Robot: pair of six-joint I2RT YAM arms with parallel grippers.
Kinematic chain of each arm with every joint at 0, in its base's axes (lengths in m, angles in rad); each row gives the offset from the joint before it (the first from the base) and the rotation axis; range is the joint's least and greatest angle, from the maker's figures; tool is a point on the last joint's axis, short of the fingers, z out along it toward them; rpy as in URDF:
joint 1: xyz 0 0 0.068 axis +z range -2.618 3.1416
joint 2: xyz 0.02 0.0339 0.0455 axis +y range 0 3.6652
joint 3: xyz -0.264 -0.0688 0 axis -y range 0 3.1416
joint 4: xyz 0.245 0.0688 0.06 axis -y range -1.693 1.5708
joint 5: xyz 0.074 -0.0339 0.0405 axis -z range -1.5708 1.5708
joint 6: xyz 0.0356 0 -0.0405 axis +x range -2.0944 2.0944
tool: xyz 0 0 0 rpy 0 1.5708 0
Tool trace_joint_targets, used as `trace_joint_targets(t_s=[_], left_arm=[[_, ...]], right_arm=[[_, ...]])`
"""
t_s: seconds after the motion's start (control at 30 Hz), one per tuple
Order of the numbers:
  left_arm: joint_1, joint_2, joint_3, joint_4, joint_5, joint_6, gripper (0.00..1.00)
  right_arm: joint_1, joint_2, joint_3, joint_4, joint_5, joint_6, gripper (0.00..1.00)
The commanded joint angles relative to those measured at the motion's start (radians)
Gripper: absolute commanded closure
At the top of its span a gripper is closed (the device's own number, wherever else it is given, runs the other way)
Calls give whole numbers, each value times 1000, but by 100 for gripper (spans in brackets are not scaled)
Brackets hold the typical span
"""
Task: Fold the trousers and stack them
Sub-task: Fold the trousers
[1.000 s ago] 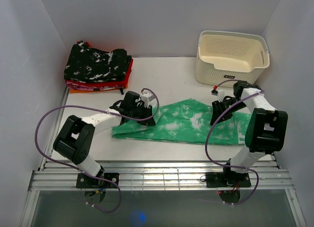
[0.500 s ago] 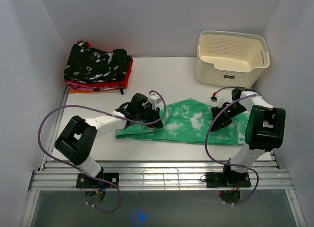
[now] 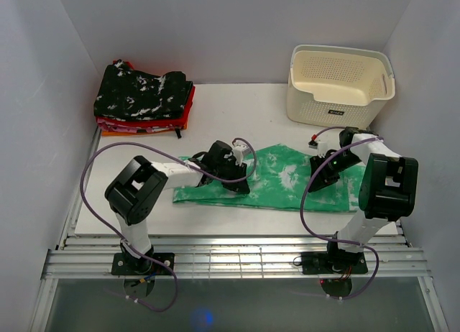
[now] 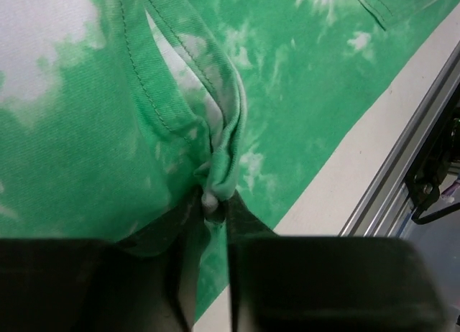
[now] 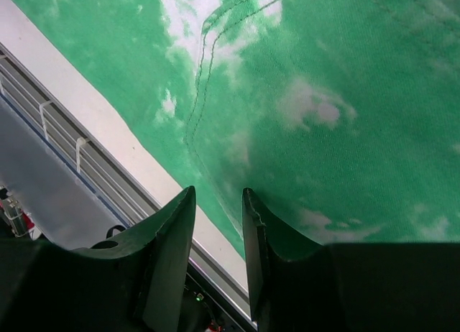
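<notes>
On the white table (image 3: 237, 109) the trousers (image 3: 287, 177) stretch left to right from one pair of jaws to the other, and only the wrist views show the left gripper (image 4: 214, 220) pinching a bunched seam, nearly closed, and the right gripper (image 5: 218, 203) slightly parted above the cloth's edge, nothing between.

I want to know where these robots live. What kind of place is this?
Probably a robot practice booth for folding laundry: two arms bolted at a table's edge, plain white walls close around, green trousers lying there, folded clothes piled nearby.
</notes>
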Motion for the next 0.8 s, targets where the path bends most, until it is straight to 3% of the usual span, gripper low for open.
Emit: trace_joint_targets(t_s=[0.0, 0.03, 0.07, 0.17, 0.2, 0.23, 0.33, 0.43, 0.5, 0.57, 0.77], left_arm=[[-14, -14, 58, 20, 92, -16, 65], [-16, -17, 67, 5, 111, -11, 57], [-17, -33, 76, -7, 131, -8, 42], [-17, -76, 110, -104, 196, 37, 17], [-17, -120, 116, -154, 206, 52, 5], [-17, -146, 122, -180, 214, 76, 3], [6, -278, 121, -245, 211, 92, 2], [136, -379, 89, -280, 231, 38, 2], [294, -399, 57, -323, 318, -9, 2], [418, -419, 35, -369, 361, 39, 7], [613, -482, -113, -423, 407, 124, 28]], right_arm=[[-3, 4, 18, -8, -44, 10, 61], [-3, -2, 24, -14, -70, 13, 61], [0, -4, 33, -13, -81, 17, 61], [24, -10, 82, -11, -113, 40, 60], [49, -11, 108, -10, -119, 55, 60], [64, -13, 121, -5, -132, 65, 60], [123, -7, 170, 32, -153, 130, 60], [228, 4, 195, 114, -184, 199, 61], [297, 21, 216, 197, -201, 281, 63], [345, 48, 233, 257, -225, 363, 65], [533, 177, 303, 366, -235, 438, 66]])
